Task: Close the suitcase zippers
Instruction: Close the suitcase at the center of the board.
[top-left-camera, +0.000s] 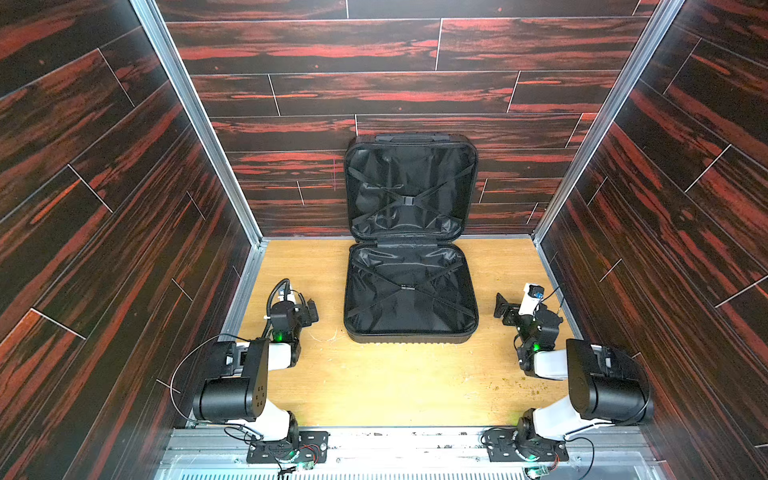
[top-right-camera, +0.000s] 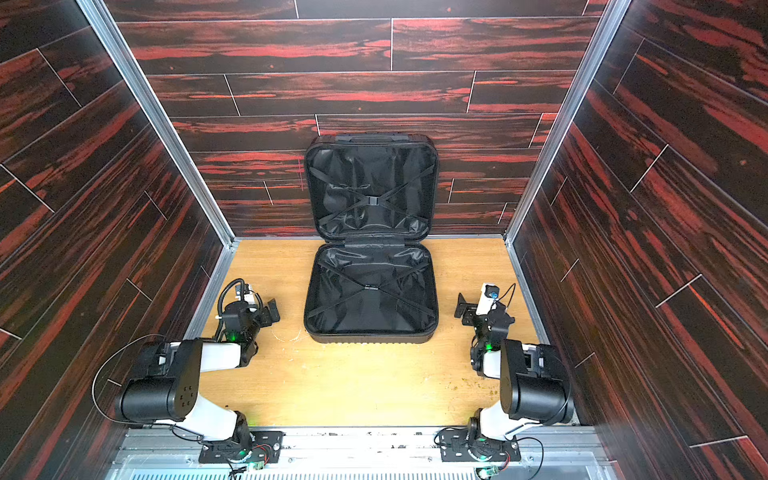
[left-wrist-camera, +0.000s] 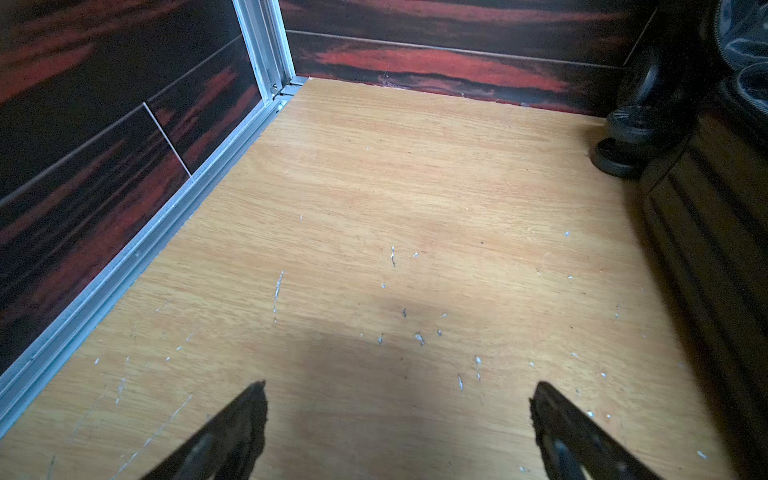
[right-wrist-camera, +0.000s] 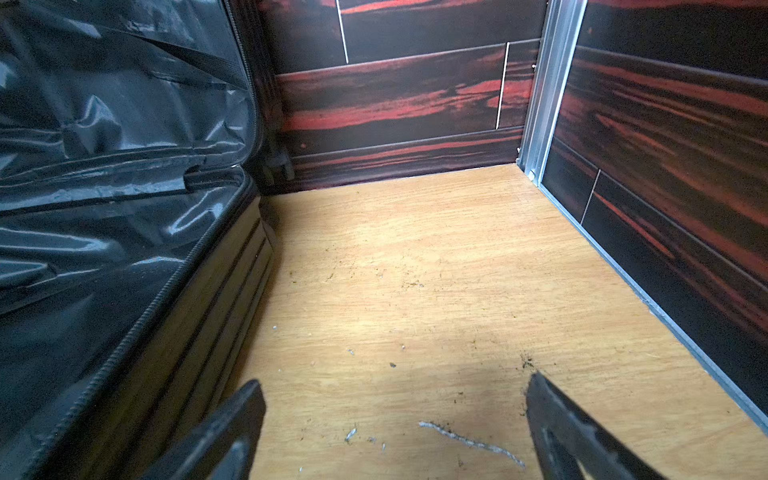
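Observation:
The black suitcase (top-left-camera: 409, 291) lies open in both top views at the back middle of the table. Its lower half (top-right-camera: 370, 291) is flat and its lid (top-left-camera: 409, 187) leans against the back wall, both showing black lining with crossed straps. The zippers' track (right-wrist-camera: 141, 324) runs along the lower half's rim; I see no pulls. My left gripper (top-left-camera: 311, 309) (left-wrist-camera: 397, 390) is open over bare wood left of the case, whose ribbed side (left-wrist-camera: 706, 249) is close by. My right gripper (top-left-camera: 500, 305) (right-wrist-camera: 395, 382) is open, right of the case's ribbed shell (right-wrist-camera: 208, 332).
The wooden table (top-left-camera: 374, 382) is boxed in by dark red-streaked walls (top-left-camera: 395, 83) with aluminium posts (top-left-camera: 195, 116) at the back corners. A caster wheel (left-wrist-camera: 623, 141) of the case sits by the back wall. Both arm bases stand at the front edge.

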